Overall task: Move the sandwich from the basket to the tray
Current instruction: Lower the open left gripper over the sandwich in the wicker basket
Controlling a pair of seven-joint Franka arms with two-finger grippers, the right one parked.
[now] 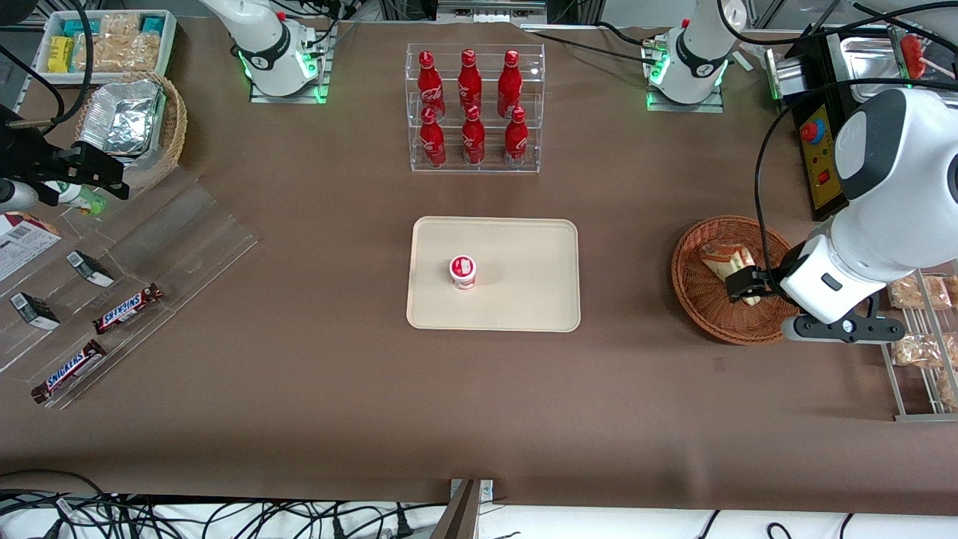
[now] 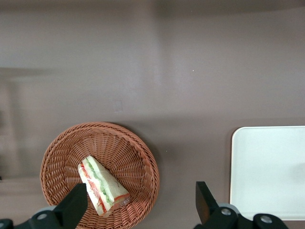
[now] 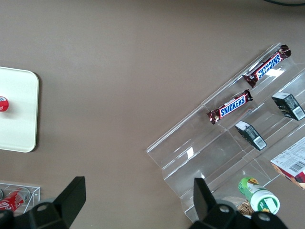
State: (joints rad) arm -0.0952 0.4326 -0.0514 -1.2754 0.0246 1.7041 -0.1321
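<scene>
One sandwich (image 2: pixel 101 185) in the basket (image 2: pixel 62 152), the tool (image 2: pixel 141 206) above with fingers apart, tray (image 2: pixel 248 143) well clear.

White-grey arm, black claw (image 1: pixel 748 288) — dark cable

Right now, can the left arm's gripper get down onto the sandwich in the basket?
Probably yes. The gripper is open above the basket, and the sandwich lies alone in it with nothing covering it. One finger is over the sandwich, so the gripper may need to shift sideways to straddle it.
</scene>
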